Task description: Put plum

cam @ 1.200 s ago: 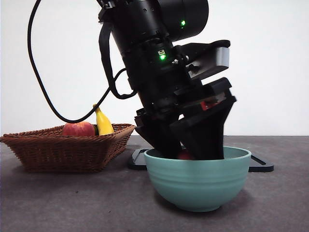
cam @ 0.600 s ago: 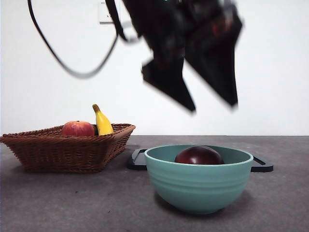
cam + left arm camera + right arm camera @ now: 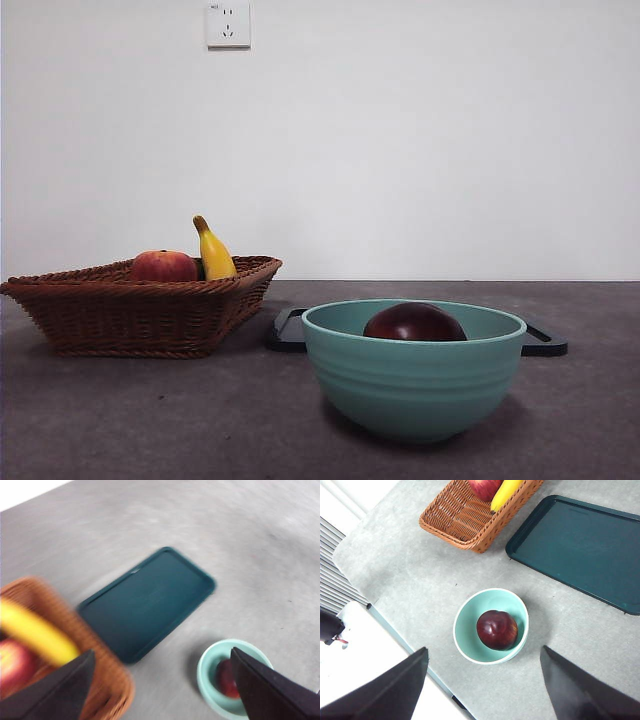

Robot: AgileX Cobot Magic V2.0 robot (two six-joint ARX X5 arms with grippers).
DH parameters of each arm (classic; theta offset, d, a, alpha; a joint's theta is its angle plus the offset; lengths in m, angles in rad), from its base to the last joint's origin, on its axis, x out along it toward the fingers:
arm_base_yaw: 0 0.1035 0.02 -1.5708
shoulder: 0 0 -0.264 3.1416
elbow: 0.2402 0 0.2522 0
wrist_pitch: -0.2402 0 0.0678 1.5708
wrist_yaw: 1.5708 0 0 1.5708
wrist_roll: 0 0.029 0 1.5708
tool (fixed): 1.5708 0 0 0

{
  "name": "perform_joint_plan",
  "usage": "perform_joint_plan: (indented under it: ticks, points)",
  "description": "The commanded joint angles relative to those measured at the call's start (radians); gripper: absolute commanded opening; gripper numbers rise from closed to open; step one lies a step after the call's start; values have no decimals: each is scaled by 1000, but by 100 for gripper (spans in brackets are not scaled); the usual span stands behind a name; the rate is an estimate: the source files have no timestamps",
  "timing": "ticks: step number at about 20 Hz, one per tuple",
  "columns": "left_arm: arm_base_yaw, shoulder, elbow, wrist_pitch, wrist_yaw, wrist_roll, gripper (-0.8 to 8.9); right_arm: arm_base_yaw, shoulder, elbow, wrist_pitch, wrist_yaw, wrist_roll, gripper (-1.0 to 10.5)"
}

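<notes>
Maroon and glossy, the plum (image 3: 414,323) sits in the teal bowl (image 3: 413,385) near the bench's front edge. Both the left gripper (image 3: 160,690) and right gripper (image 3: 482,690) hang high above it, jaws spread wide (nothing between them). Beside the bowl: a wicker basket (image 3: 140,310) and a dark tray (image 3: 580,545).

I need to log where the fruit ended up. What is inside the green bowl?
The plum lies alone inside the green bowl, with bare bowl wall around it. The bowl's bottom under the plum is covered. Both grippers are open, high above the table.
</notes>
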Motion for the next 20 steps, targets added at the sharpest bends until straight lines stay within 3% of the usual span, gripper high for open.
perform_joint_plan:
  ticks: [1, 7, 11, 14, 20]
  points:
    - [50, -67, -23, -16, 95, -14, 430, 4, 6, 21, 6, 10, 3, 358]
    - [100, -306, -316, -16, 176, -35, 423, 4, 6, 21, 6, 23, 3, 358]
    - [99, -391, -489, -20, 338, -48, 423, 4, 6, 20, 6, 23, 3, 358]
    - [99, -400, -522, -46, 418, -44, 423, 4, 6, 19, 3, 23, 3, 358]
    - [98, -400, -522, -35, 425, -45, 423, 21, 50, 2, -9, 23, 35, 357]
